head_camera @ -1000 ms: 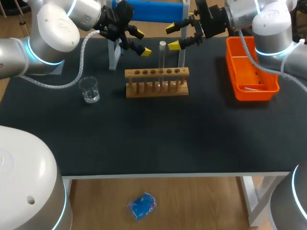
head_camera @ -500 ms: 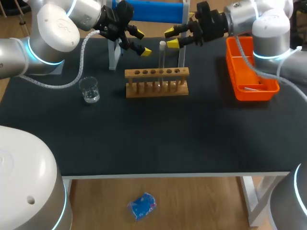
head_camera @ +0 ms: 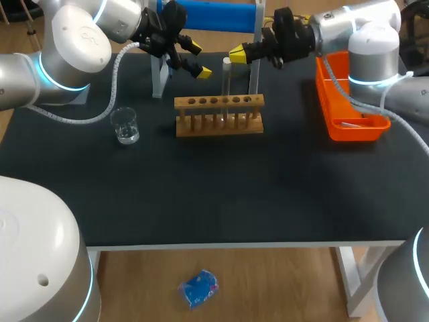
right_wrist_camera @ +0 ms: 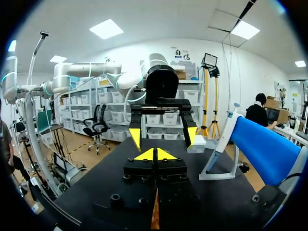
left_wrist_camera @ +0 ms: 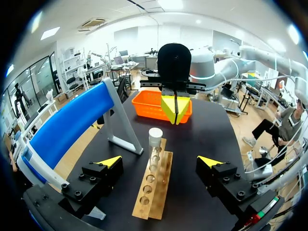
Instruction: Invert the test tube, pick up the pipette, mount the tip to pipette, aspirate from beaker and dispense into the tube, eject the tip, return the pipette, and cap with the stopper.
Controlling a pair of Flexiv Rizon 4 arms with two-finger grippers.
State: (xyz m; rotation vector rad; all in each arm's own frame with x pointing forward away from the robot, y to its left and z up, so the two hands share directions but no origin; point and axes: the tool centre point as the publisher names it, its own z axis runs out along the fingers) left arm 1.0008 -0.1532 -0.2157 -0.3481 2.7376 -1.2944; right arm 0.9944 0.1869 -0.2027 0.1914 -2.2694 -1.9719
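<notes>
Test tube stands upright in wooden rack, a hole right of mid, at back-centre of table. Top end looks whitish; can't tell from here whether that is mouth or base.

L→R:
- Beaker: near L end of rack, apart from it, clear liquid in bottom.
- Left gripper: hangs just L of tube top, fingers wide apart, nothing between them. In L wrist view rack and tube sit ahead of it, tube roughly on its centreline.
- Blue pipette stand: behind rack. Pipette itself not clear in head view.
- Right gripper: just R of tube top, yellow tips pressed together, nothing held. Close to tube, contact not resolvable.
- Orange bin: R side, small pale item inside, can't ID.

Step in hand (judgement): both grippers crowd the tube top, no pipette, tip or stopper in either. Which step this is, and how far along, can't be told from here; orientation unreadable, so not calling it.

Next move: hangs on the step, so left open too. Tube is tall, thin glass in a snug hole, so any contact should be vertical along tube axis, no side push, or rack tips.
</notes>
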